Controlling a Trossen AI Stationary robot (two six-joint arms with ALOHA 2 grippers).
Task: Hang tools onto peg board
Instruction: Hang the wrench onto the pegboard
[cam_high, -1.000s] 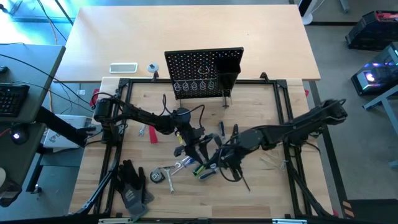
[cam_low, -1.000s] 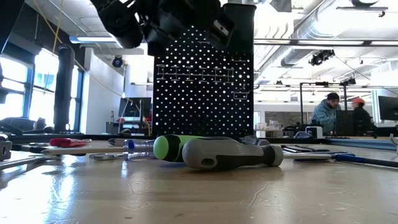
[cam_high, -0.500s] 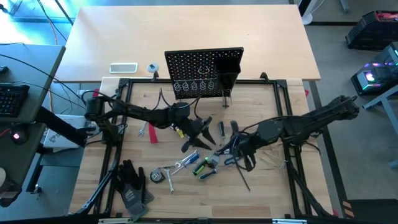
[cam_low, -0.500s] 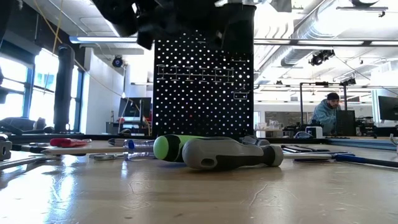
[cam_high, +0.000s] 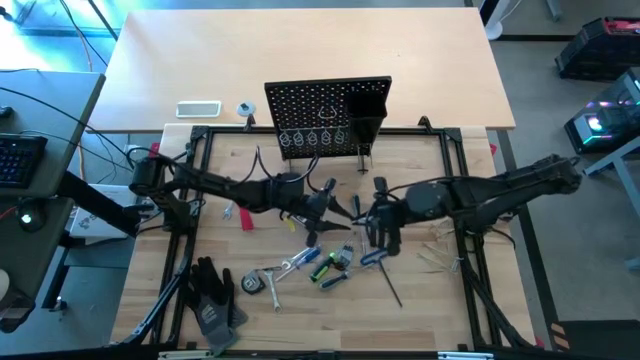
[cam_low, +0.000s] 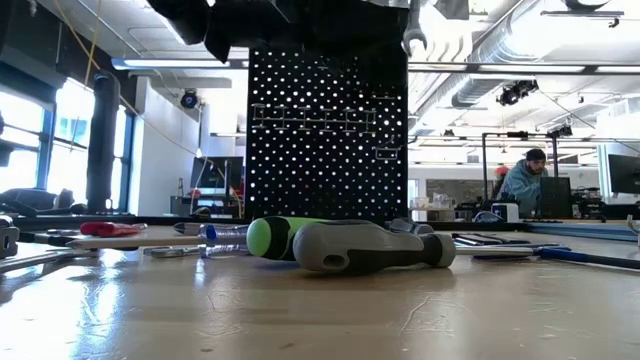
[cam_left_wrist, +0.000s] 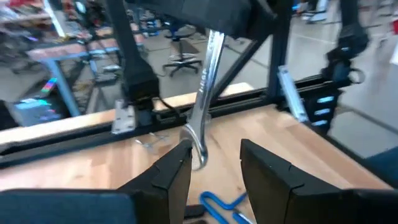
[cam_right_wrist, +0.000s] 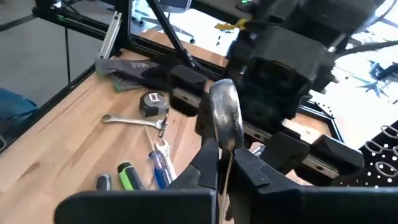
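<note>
Above the table's middle, my right gripper is shut on a silver wrench. The wrench reaches across to my left gripper, which is open. Its rounded free end stands between the left fingers, close beside one of them. In the high view the two grippers face each other, left and right. The black peg board stands upright at the far side. More tools lie on the table near the grippers. My right gripper pinches the wrench's shaft between its two fingers, which lie along it. The wrench sticks out past the fingertips toward the left gripper, its rounded end lifted clear of the table. My left gripper: whether its finger touches the wrench's end, I cannot tell.
A green screwdriver and a grey-handled one lie nearest the front. Black gloves and a tape measure lie front left, a red flat tool to the left. A white device sits behind the frame.
Both grippers have gone toward the table's far edge, tipping from pointing down to nearly level. The right one has carried the wrench clear of the table. The left gripper has turned to face it, its fingers now around the wrench's end.
</note>
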